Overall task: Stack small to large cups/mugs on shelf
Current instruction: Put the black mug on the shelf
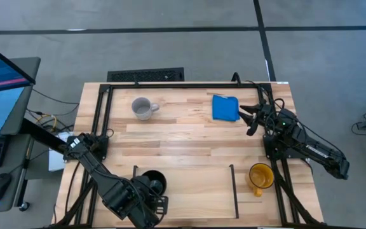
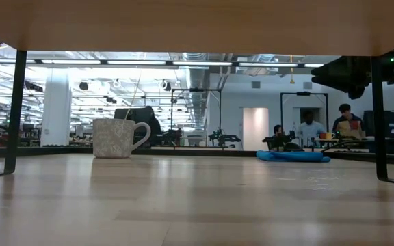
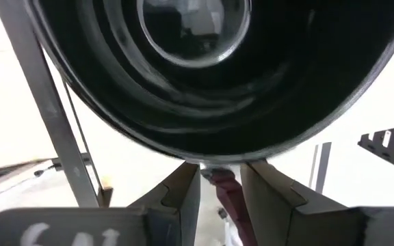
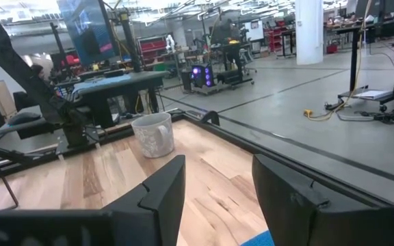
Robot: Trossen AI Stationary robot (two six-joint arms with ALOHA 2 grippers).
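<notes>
Finds the left gripper (image 1: pixel 146 189) at the near left corner of the table, fingers (image 3: pixel 180 198) around the handle of the black mug (image 1: pixel 154 181), over the left end of the shelf (image 1: pixel 189 191) and just inside the left bar (image 1: pixel 134 181). Cannot tell whether the mug's base rests on the wood. Judges a tip or roll likely if let go while tilted or off the surface, and a knock against the left bar likely on any sideways drift.

Notes the grey mug (image 1: pixel 143 108) upright near the far edge, left of centre, well apart from the shelf. Judges a long carry, with a slip possible from a thin rim grip.

Notes the right gripper (image 1: pixel 250 117) near the far right corner, fingers apart and empty, just beside the blue cloth (image 1: pixel 225 107). Judges a snag on the cloth possible.

Notes the yellow mug (image 1: pixel 260 176) by the right edge, just outside the right bar (image 1: pixel 234 191). Judges a collision with that bar possible on transfer.
</notes>
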